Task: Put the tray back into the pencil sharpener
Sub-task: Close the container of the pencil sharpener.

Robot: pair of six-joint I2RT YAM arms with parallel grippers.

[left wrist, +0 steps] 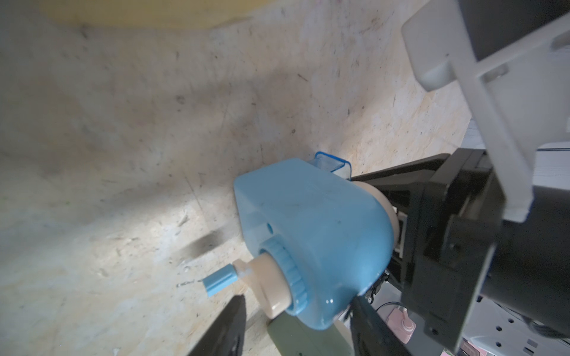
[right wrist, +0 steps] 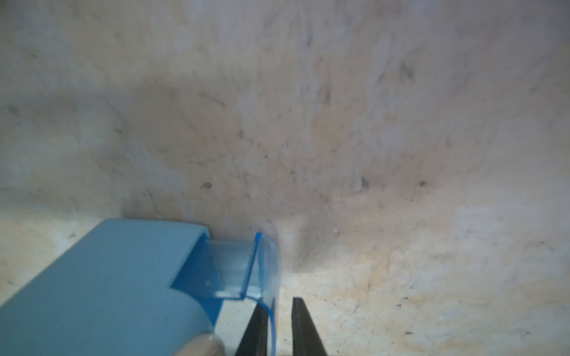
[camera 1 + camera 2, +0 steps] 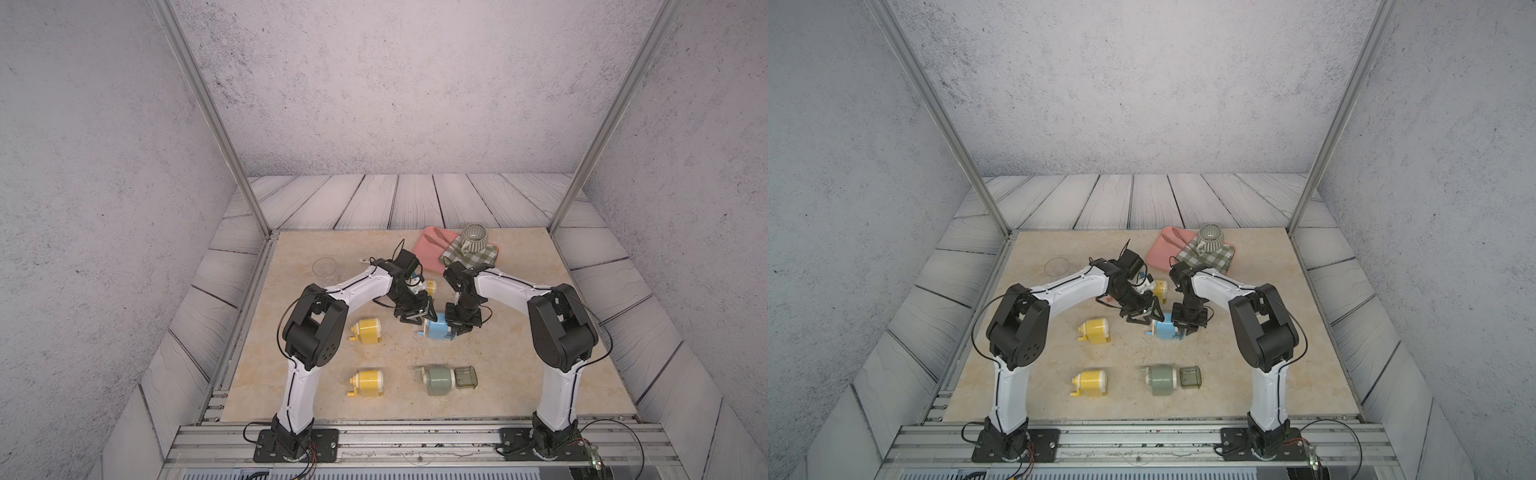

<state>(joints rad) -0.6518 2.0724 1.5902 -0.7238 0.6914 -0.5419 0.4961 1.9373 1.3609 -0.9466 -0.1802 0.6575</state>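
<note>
Tray [image 2: 240, 262] part-in sharpener [image 2: 101, 277]: looks light, thin plastic (likely brittle), so push end wall. Right jaws slightly open, wall between; left jaws straddle sharpener, grip unclear.

We look down from a stereo pair high above the near edge of the counter [image 3: 519, 353], facing the back wall [image 3: 395, 104]; both top views share almost the whole scene. The left wrist camera sits just behind the left gripper [image 1: 299, 300], very close to the blue sharpener [image 1: 311, 222] at its crank end. The right wrist camera looks past the right gripper [image 2: 277, 303] at the tray [image 2: 243, 265] end, closer still. All four views share that sharpener.
</note>
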